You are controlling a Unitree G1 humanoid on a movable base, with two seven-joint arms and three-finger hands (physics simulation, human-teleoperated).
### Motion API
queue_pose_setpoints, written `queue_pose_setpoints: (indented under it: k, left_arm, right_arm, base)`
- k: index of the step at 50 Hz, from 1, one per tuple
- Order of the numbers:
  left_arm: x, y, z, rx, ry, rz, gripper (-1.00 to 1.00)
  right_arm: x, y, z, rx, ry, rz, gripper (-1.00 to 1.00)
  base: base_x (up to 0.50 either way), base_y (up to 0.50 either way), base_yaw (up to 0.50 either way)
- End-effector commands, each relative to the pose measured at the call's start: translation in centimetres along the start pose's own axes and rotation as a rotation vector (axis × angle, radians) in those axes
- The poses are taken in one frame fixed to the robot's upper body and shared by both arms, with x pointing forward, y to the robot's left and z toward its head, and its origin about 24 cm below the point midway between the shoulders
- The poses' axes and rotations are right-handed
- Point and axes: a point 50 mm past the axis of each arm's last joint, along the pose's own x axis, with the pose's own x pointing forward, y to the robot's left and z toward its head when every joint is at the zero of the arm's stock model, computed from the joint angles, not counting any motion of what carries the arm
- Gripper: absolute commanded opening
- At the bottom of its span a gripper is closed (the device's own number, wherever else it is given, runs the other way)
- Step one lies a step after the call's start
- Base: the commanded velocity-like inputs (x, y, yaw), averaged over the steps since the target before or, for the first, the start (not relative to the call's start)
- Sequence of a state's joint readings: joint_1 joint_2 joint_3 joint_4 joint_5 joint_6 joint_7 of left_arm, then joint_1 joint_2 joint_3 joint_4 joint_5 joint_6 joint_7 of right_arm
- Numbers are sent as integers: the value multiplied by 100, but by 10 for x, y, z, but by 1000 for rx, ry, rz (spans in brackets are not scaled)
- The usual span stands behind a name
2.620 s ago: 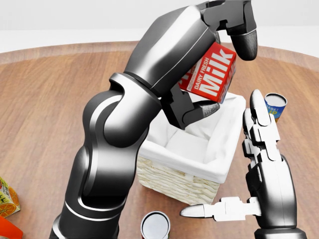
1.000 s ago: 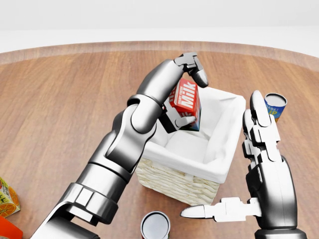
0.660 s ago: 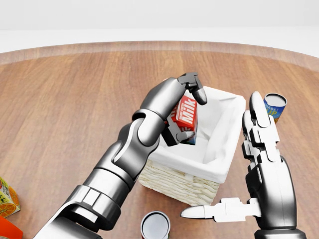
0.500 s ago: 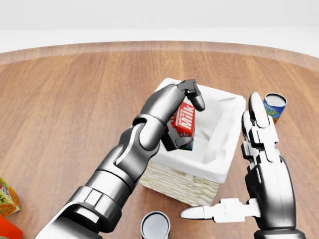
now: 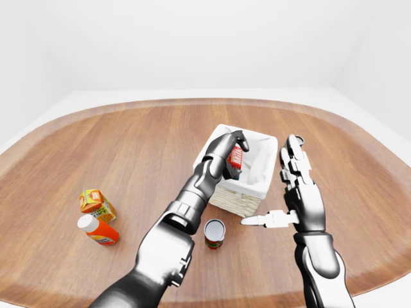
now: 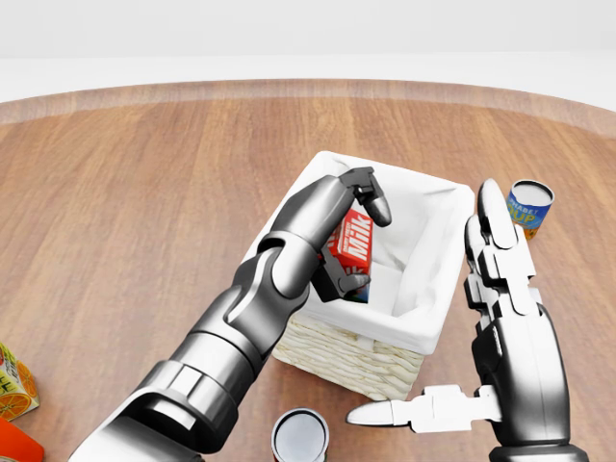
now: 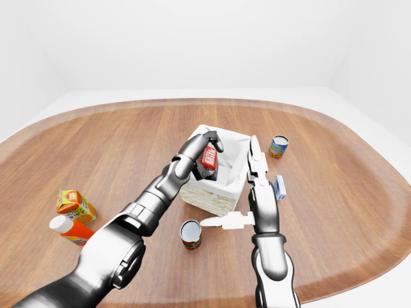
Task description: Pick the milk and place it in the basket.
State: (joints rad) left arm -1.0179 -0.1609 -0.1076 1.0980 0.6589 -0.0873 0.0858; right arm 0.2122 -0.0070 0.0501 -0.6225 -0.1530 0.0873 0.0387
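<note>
The red milk carton (image 6: 352,242) with white "Milk" lettering sits tilted inside the white-lined wicker basket (image 6: 435,303) at the head view's centre. My left hand (image 6: 358,234) is shut on the milk, one finger arched over its top and another under it, reaching into the basket from the lower left. My right hand (image 6: 452,332) stands open just right of the basket, fingers pointing up, thumb stretched left along the basket's near wall, holding nothing.
A blue and yellow can (image 6: 528,207) stands right of the basket. An open tin can (image 6: 299,435) sits below the basket. An orange juice carton (image 5: 95,202) and an orange bottle (image 5: 96,230) lie at the left. A small blue-white box (image 7: 279,187) lies right of my right hand.
My left hand has lowered the milk from high above the basket down into it. The right hand has barely moved.
</note>
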Motion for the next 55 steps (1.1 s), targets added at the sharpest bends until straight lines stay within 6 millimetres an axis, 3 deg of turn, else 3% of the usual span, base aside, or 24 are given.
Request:
queue_pose_setpoints:
  k: [1, 6, 7, 27, 30, 35, 45, 55]
  left_arm:
    - [0, 1, -5, 12, 23, 59, -100]
    - [0, 3, -4, 16, 21, 90, -100]
    - [1, 4, -2, 14, 19, 97, 100]
    - [-2, 12, 19, -40, -90, 117, 100]
    - [-8, 23, 35, -126, -165, 150, 100]
    - [-24, 28, 42, -213, -188, 162, 100]
    - [-58, 22, 35, -321, -228, 177, 100]
    - [-61, 27, -4, -388, -118, 196, 100]
  right_arm:
    - [0, 0, 1, 0, -5, 2, 100]
    - [0, 0, 1, 0, -3, 3, 100]
    - [0, 0, 1, 0, -2, 3, 100]
    - [0, 1, 2, 0, -7, 2, 100]
    - [0, 1, 1, 1, -5, 2, 100]
    - [0, 0, -1, 0, 2, 2, 100]
    - [0, 2, -1, -3, 5, 6, 100]
    - [0, 3, -2, -4, 8, 8, 100]
  base:
    - [0, 0, 0]
    - [0, 0, 0]
    - [0, 0, 0]
    - [0, 0, 0]
    - [0, 0, 0]
    - [0, 0, 0]
    - [0, 0, 0]
    - [0, 0, 0]
